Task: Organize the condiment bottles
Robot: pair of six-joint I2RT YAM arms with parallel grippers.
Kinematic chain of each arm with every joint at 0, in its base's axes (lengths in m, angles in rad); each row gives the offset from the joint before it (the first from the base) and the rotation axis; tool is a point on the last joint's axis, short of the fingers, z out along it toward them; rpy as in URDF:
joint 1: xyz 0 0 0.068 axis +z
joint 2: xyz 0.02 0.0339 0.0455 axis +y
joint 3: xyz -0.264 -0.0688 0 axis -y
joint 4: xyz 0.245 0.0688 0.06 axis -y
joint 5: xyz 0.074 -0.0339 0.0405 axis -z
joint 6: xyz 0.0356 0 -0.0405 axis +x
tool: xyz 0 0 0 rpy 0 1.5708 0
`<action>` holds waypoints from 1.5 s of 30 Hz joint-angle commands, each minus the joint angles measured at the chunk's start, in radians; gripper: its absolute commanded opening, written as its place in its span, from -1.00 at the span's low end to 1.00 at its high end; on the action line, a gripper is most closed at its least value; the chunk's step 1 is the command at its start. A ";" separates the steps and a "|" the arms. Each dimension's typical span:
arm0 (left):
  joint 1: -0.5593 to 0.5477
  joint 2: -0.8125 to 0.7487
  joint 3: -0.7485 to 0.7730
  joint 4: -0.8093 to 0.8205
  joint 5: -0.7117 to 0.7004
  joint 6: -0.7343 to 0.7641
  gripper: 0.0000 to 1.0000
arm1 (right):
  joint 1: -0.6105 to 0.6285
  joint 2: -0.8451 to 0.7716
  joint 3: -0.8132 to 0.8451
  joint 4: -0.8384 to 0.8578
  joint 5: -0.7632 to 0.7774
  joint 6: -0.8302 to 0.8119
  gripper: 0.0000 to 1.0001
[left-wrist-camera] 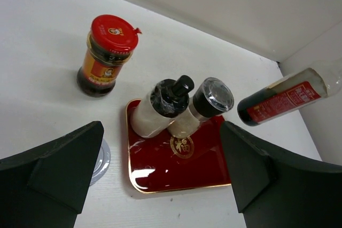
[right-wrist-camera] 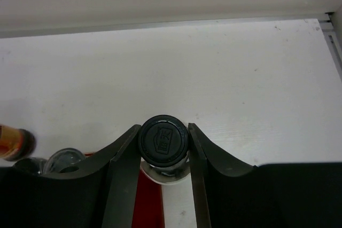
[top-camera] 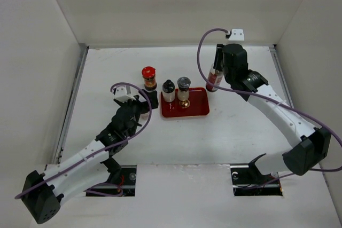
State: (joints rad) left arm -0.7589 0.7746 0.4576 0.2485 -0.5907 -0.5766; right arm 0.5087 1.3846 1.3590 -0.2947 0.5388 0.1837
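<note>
Gripping the tall bottle [top-camera: 215,80] by its cap, the right tool [top-camera: 218,68] holds it upright at centre right of frame, just right of the red tray [top-camera: 199,111]; left tool [top-camera: 145,101] gapes wide, empty.

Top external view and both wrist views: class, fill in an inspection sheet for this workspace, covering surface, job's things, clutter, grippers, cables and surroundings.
Surface: white table, with a red tray at its centre.
Job's things: white bottle and amber shaker upright on the tray; red-lidded jar on the table left of it; silver-lidded jar mostly hidden under the left gripper; tall bottle by the tray's right edge.
Clutter: nothing seen.
Grippers: left gripper open and empty; right gripper shut on the tall bottle's cap.
Cables: a purple cable loops along each arm.
Surroundings: white walls on three sides.
</note>
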 commanded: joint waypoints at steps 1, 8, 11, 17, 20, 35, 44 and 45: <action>0.031 -0.015 0.027 -0.020 -0.001 -0.025 0.82 | 0.050 -0.026 0.063 0.186 0.013 0.000 -0.55; 0.063 -0.011 0.021 -0.031 -0.003 -0.049 0.82 | 0.119 0.037 0.051 0.256 0.007 0.005 -0.55; 0.065 -0.003 0.021 -0.031 -0.003 -0.049 0.82 | 0.133 0.065 0.051 0.270 -0.002 0.008 -0.55; 0.073 0.003 0.018 -0.031 -0.003 -0.052 0.82 | 0.139 0.096 -0.004 0.319 -0.007 0.016 -0.54; 0.076 0.006 0.018 -0.031 -0.003 -0.052 0.82 | 0.139 0.097 -0.032 0.353 -0.007 0.017 -0.54; 0.138 0.020 0.004 -0.256 -0.069 -0.055 0.83 | 0.149 0.056 -0.178 0.456 -0.007 0.028 0.23; 0.111 0.084 0.044 -0.405 -0.047 -0.045 0.86 | 0.162 -0.107 -0.264 0.456 -0.007 0.049 1.00; 0.108 0.106 0.050 -0.408 -0.044 -0.042 0.86 | 0.162 -0.128 -0.285 0.456 -0.002 0.057 1.00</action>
State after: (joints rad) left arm -0.6361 0.8440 0.4591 -0.1184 -0.6392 -0.6277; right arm 0.6628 1.3277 1.1061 0.0921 0.5209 0.2146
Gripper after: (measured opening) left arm 0.927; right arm 0.995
